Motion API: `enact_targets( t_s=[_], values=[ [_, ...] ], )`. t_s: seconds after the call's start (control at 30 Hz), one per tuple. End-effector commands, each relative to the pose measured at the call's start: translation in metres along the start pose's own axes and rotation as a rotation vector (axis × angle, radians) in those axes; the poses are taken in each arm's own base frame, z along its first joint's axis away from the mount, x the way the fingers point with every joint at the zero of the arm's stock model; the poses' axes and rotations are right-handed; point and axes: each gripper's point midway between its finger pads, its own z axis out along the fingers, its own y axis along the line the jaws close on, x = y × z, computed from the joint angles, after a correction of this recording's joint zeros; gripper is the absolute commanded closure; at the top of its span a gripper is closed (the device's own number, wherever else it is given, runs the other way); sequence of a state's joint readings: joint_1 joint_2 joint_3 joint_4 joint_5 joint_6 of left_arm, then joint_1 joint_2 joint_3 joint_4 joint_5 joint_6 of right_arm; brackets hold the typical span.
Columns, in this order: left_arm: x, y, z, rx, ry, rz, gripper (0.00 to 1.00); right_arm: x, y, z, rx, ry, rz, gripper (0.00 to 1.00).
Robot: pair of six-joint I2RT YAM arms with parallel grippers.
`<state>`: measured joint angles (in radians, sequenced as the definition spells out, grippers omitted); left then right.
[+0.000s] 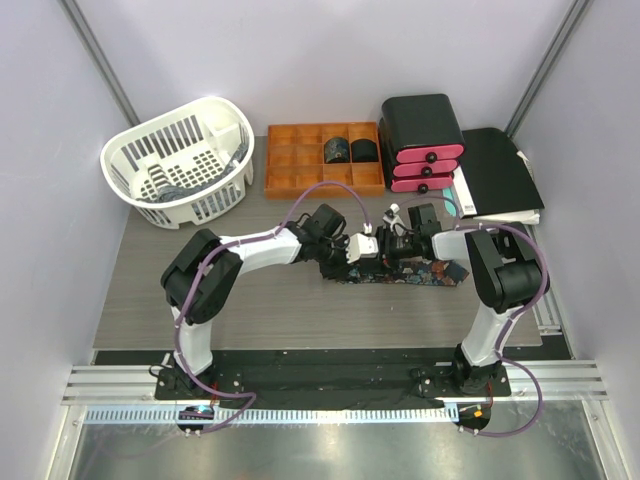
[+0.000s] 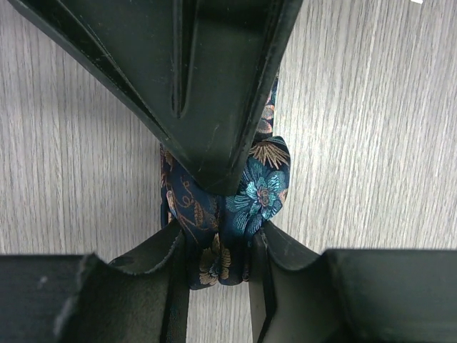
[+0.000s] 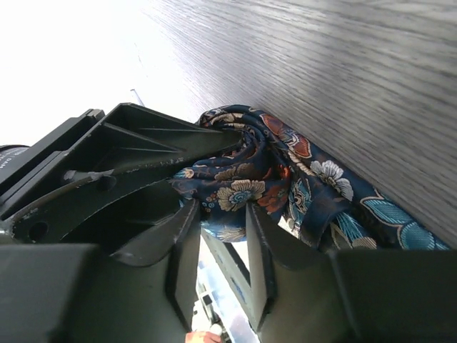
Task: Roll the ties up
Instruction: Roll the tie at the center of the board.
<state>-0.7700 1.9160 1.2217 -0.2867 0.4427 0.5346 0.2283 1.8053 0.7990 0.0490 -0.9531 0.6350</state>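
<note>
Navy tie [image 1: 425, 276]: mid-table, under both grippers; one end bunched, the rest flat on the wood.
Left gripper [image 2: 223, 207]: clamped on a fold of the tie.
Right gripper [image 3: 226, 215]: closed round the loose coil.
Done: two rolls [image 1: 337, 150] sit in the tray [image 1: 275, 170].
Left: by my reckoning this roll is barely begun; wind it, then tray it.

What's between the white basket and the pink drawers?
An orange tray, with two rolled ties in its compartments. The top view shows it.
</note>
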Motion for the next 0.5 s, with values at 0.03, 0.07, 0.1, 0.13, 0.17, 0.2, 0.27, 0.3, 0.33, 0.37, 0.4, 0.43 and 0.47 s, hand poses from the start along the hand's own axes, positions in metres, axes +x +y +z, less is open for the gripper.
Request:
enact_targets(
  t_s=[0.03, 0.07, 0.1, 0.13, 0.17, 0.2, 0.27, 0.3, 0.33, 0.37, 0.4, 0.43, 0.47],
  values=[
    [0.028, -0.006, 0.003, 0.030, 0.108, -0.031, 0.70, -0.010, -0.009, 0.005, 0.046, -0.028, -0.051, 0.80],
    [0.028, -0.005, 0.003, 0.031, 0.106, -0.027, 0.70, -0.011, -0.011, 0.004, 0.048, -0.029, -0.063, 0.87],
    [0.027, -0.004, 0.003, 0.028, 0.106, -0.029, 0.69, -0.011, -0.013, 0.003, 0.051, -0.028, -0.062, 0.94],
    [0.026, -0.005, 0.002, 0.033, 0.102, -0.026, 0.68, -0.010, -0.016, 0.002, 0.065, -0.023, -0.055, 0.97],
    [0.024, -0.004, 0.001, 0.034, 0.097, -0.020, 0.68, -0.012, -0.019, 0.001, 0.074, -0.030, -0.076, 0.99],
    [0.023, -0.007, 0.001, 0.044, 0.094, -0.018, 0.66, -0.012, -0.025, -0.002, 0.091, -0.030, -0.060, 0.99],
    [0.016, -0.007, -0.003, 0.062, 0.065, -0.020, 0.61, -0.011, -0.034, -0.005, 0.112, -0.026, -0.042, 0.99],
    [0.012, -0.007, -0.004, 0.067, 0.053, -0.026, 0.55, -0.012, -0.037, -0.007, 0.119, -0.022, -0.057, 0.99],
    [0.010, -0.005, -0.006, 0.070, 0.043, -0.031, 0.52, -0.011, -0.043, -0.008, 0.130, -0.015, -0.040, 0.99],
    [0.001, -0.002, -0.010, 0.069, 0.021, -0.025, 0.50, -0.010, -0.047, -0.009, 0.137, -0.011, -0.041, 0.99],
    [-0.005, -0.004, -0.011, 0.082, 0.002, -0.032, 0.46, -0.010, -0.050, -0.010, 0.143, -0.010, -0.051, 0.99],
    [-0.010, -0.005, -0.013, 0.087, -0.016, -0.032, 0.44, -0.009, -0.054, -0.010, 0.151, -0.004, -0.040, 0.99],
    [-0.017, -0.003, -0.016, 0.086, -0.035, -0.025, 0.41, -0.009, -0.056, -0.011, 0.154, -0.003, -0.041, 0.99]
  ],
)
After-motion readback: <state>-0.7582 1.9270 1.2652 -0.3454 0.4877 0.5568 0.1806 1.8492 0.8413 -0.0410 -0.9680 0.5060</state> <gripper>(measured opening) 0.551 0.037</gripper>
